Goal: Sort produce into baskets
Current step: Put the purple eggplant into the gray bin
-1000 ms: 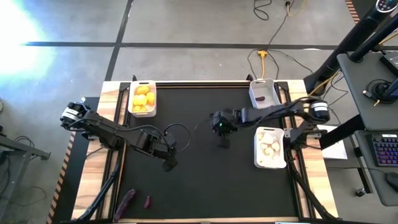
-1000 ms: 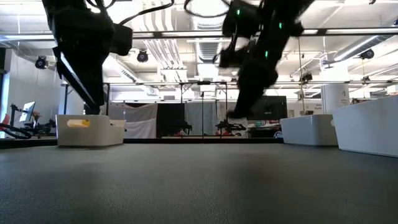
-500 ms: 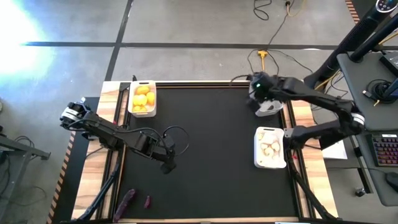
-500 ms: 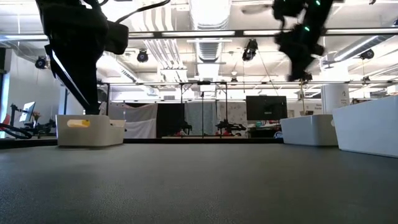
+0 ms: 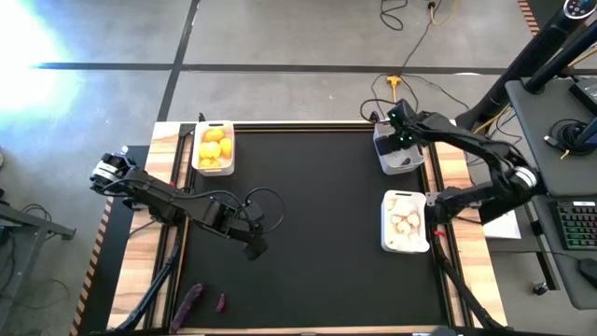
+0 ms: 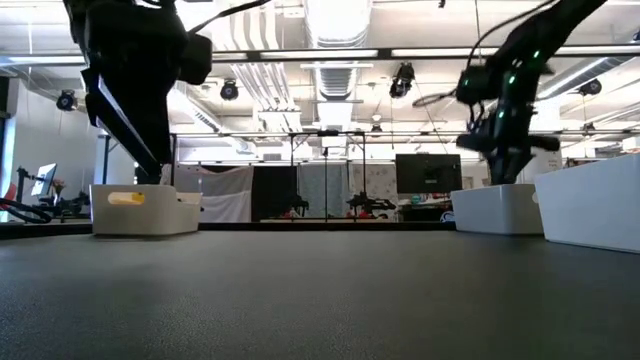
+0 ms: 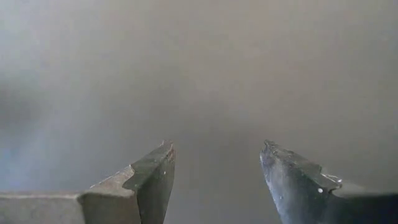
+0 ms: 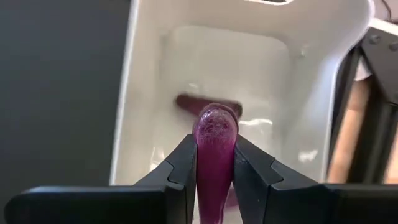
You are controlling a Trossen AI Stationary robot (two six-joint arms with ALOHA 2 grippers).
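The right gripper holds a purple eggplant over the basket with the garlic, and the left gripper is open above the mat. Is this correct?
Not quite. The right gripper holds the eggplant over the far basket, which contains another purple piece, not garlic; the right wrist view shows this. The left gripper is open above the mat.

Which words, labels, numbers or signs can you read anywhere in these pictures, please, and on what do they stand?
None can be read.
The three baskets, such as the one with yellow fruit, are plain white with no label.
The purple piece between the right gripper's fingers bears no marking.
The monitor in the room behind shows nothing legible in the low view.
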